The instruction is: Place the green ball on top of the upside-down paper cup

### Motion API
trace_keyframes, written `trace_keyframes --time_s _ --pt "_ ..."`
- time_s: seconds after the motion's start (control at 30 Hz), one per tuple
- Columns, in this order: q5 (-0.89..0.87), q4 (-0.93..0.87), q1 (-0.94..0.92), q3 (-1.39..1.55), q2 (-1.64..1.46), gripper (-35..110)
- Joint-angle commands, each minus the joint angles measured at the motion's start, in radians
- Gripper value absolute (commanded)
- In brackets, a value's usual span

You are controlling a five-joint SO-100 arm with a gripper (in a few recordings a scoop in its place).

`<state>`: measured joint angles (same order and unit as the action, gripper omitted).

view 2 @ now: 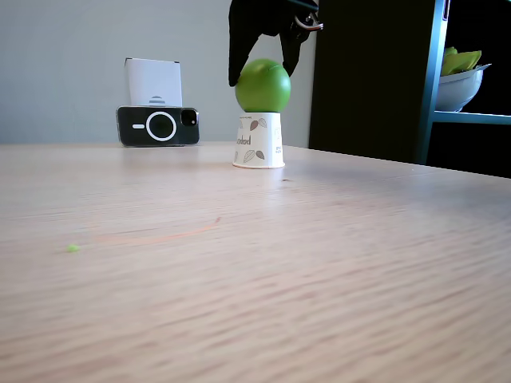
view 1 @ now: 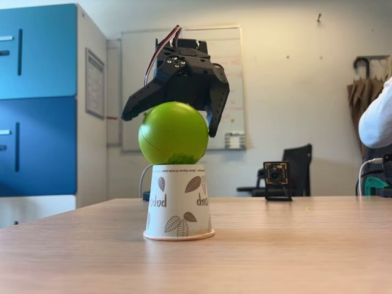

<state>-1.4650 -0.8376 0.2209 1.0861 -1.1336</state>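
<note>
The green ball (view 1: 173, 132) sits atop the upside-down paper cup (view 1: 179, 202) on the bench (view 1: 294, 245); the end effector (view 1: 174, 116) hangs spread wide directly over it, its fingers straddling the ball, gripping nothing.

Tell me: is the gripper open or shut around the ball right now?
Open. In both fixed views the gripper straddles the green ball with fingers spread wide, while the ball sits on the upside-down paper cup.

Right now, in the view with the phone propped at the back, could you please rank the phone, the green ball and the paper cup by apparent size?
1. Phone, the widest, though it stands farther back.
2-3. Upside-down paper cup and green ball look nearly alike, so I would not rank them.
</note>
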Motion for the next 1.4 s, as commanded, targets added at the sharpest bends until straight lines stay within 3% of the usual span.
trace_keyframes --time_s 0.0,0.3,0.57,0.83,1.0,1.37 --pt "-0.009 0.015 0.011 0.002 -0.086 44" --pt "-0.003 0.054 0.015 0.060 -0.199 45" --pt "0.049 0.147 -0.029 0.290 -0.477 40" --pt "0.054 0.120 -0.163 0.706 -0.888 14" --pt "0.054 -0.035 -0.267 0.937 -1.160 1" --pt "0.000 -0.146 -0.314 1.585 -1.677 0"
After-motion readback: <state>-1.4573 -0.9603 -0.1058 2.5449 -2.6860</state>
